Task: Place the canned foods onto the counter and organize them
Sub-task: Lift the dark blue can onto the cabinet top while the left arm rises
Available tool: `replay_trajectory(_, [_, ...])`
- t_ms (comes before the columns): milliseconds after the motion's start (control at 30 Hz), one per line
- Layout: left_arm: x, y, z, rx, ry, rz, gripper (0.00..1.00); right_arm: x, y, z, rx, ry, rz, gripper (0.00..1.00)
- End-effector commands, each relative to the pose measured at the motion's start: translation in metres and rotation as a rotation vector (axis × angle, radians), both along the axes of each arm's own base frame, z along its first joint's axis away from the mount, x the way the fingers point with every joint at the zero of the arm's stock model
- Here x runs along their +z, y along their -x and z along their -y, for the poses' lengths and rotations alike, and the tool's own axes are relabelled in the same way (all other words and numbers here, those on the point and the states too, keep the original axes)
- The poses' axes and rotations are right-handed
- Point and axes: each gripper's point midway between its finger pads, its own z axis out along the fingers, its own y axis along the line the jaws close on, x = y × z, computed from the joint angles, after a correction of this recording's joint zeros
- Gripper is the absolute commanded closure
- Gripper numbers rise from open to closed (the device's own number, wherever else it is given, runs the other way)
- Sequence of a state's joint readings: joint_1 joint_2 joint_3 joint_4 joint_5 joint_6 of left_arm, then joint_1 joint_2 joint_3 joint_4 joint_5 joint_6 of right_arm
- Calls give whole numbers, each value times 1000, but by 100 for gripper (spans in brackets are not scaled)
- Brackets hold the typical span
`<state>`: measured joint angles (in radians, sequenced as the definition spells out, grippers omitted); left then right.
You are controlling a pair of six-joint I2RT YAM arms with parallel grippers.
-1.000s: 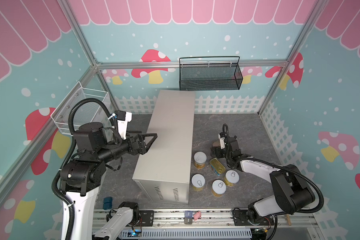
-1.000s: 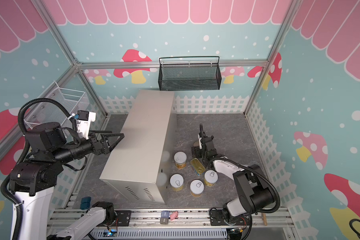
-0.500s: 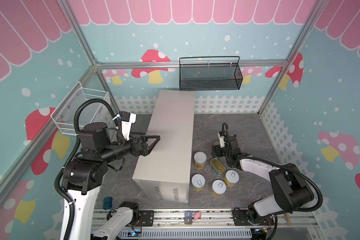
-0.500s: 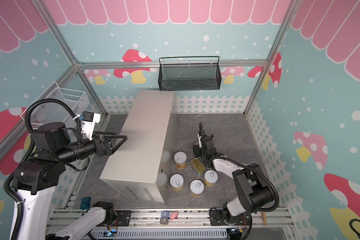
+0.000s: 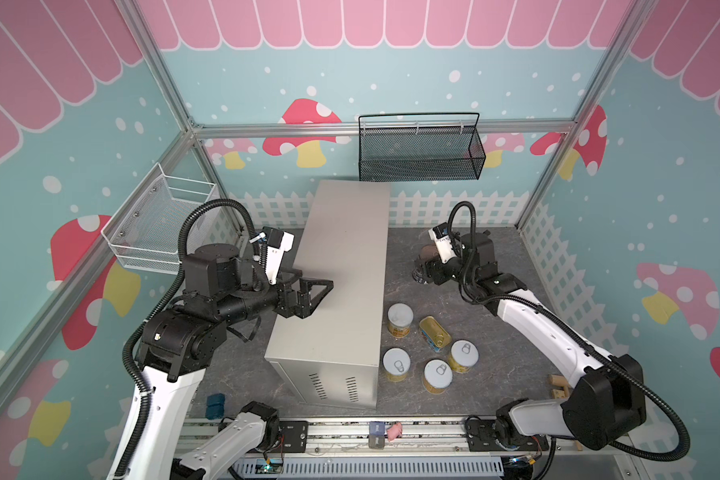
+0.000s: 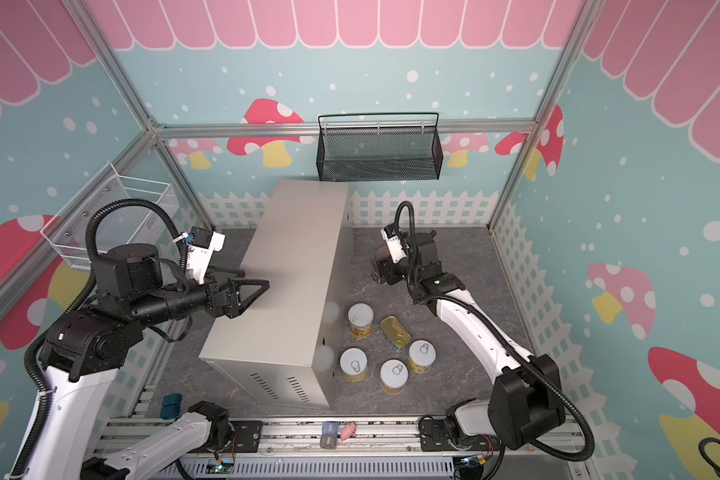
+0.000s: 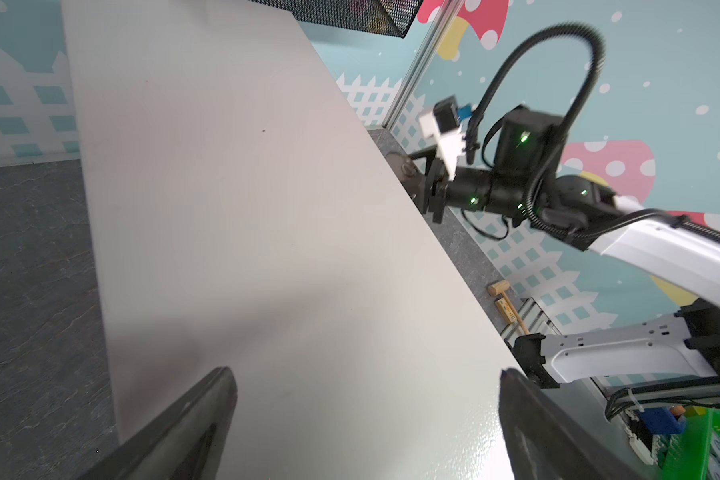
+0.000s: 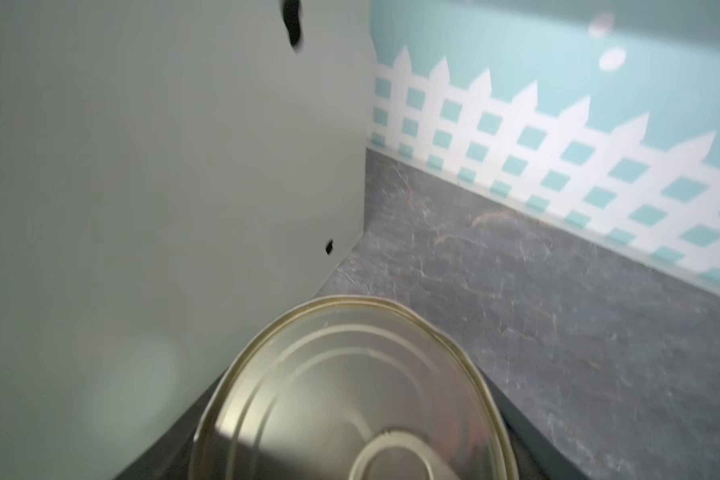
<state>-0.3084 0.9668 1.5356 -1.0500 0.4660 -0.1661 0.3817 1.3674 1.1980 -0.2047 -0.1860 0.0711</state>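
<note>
Left gripper (image 7: 366,376) gapes wide over the beige counter (image 5: 341,266). Right gripper (image 5: 424,268), well above the grey marbled floor (image 5: 487,386), looks clamped on a tall can (image 8: 350,395).

Both top views look bright, even and sharp, only soft shadows. Right wrist view is smeary, and the close-up can (image 8: 341,386) sits out of focus with glare on its end.
</note>
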Motion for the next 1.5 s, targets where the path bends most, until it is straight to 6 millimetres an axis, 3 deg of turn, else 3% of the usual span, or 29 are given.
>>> replay_trajectory(0, [-7, -3, -4, 17, -74, 16, 0, 95, 22, -18, 154, -67, 161, 40])
replay_trajectory(300, [-2, -10, 5, -5, -93, 24, 0, 218, 77, -37, 390, -167, 324, 39])
replay_trajectory(433, [3, -9, 7, -12, -96, 42, 0, 249, 101, -51, 504, -196, 366, 38])
replay_trajectory(533, [8, -8, 7, -8, -94, 57, 0, 258, 108, -65, 551, -191, 362, 38])
replay_trajectory(833, [14, 6, 2, -18, -90, 97, 0, 252, 110, -129, 631, -119, 301, 38])
replay_trajectory(1033, [12, 12, -8, 19, -103, 126, 0, 230, 102, -171, 612, -62, 253, 38])
replay_trajectory(1333, [11, 16, -12, 31, -105, 145, 0, 202, 121, -216, 686, -40, 196, 38])
replay_trajectory(1467, [10, 15, -15, 47, -107, 152, 0, 180, 118, -235, 697, -13, 158, 37])
